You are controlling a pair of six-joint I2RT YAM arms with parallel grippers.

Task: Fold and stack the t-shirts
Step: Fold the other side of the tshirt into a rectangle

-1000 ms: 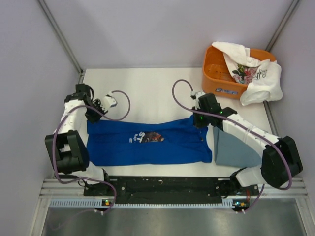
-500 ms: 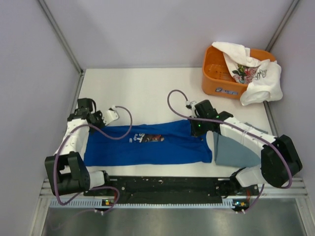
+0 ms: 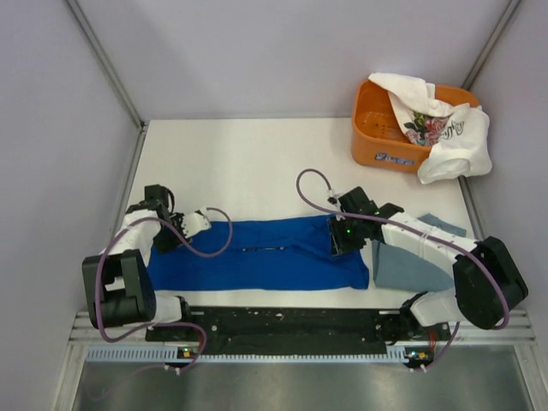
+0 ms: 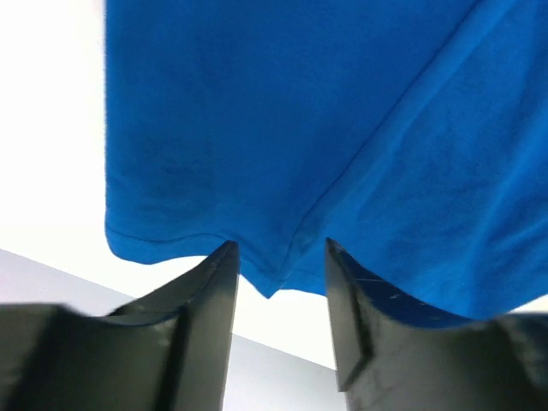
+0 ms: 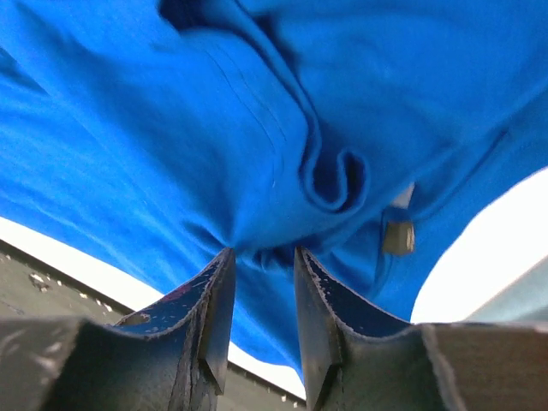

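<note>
Blue tee (image 3: 257, 261): soft knit cloth, matt; up close we see stitched hems and fine creases.
Grey tee (image 3: 402, 267): cloth, matt, lying smoother.
White tee (image 3: 454, 137): thin cloth, matt, rumpled, with a printed patch.
Basket (image 3: 381, 152): orange plastic, slight sheen.
Worktop (image 3: 257, 163): white, smooth, matt.
Left claw (image 4: 278, 248) and right claw (image 5: 263, 254): we note dark hard plastic, dull; the right one's finger edges look scuffed and flecked.
Arm shells (image 3: 428, 240): smooth white and black plastic, a little glossy.
Front rail (image 3: 291, 353): ribbed bare metal, faint shine.
</note>
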